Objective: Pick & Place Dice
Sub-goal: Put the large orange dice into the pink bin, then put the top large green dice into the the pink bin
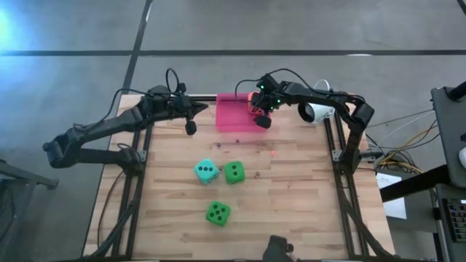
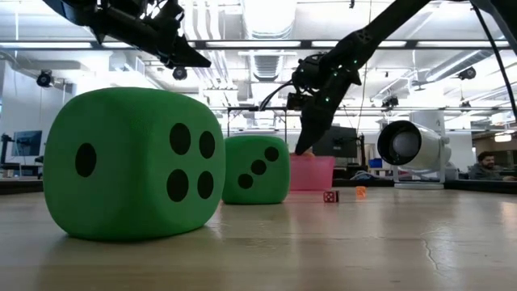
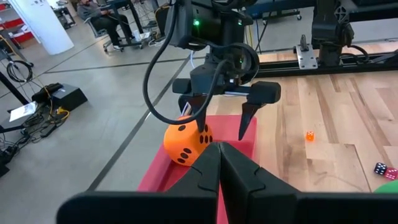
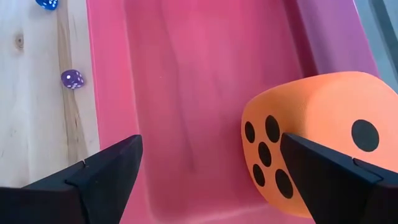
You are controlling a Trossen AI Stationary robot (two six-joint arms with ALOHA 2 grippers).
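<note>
Crowded at the pink tray, open along the worktop's edges

The right claw (image 1: 261, 116) hangs spread over the pink tray (image 1: 233, 116), where the orange die (image 3: 185, 144) fills one end. Mid-worktop (image 1: 306, 196), the teal die (image 1: 206, 171) and two green dice (image 1: 234, 172) (image 1: 218, 212) cluster; bare wood lies either side of them.

Matt foam-like orange die (image 4: 317, 143); smooth pink plastic tray (image 4: 186, 93); pale wood-plank table (image 1: 291, 196).

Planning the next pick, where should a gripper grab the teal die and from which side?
Come straight down on the teal die and pinch its near and far faces. It sits flat with its top clear, but a green die stands close on its right, leaving little room there.
</note>
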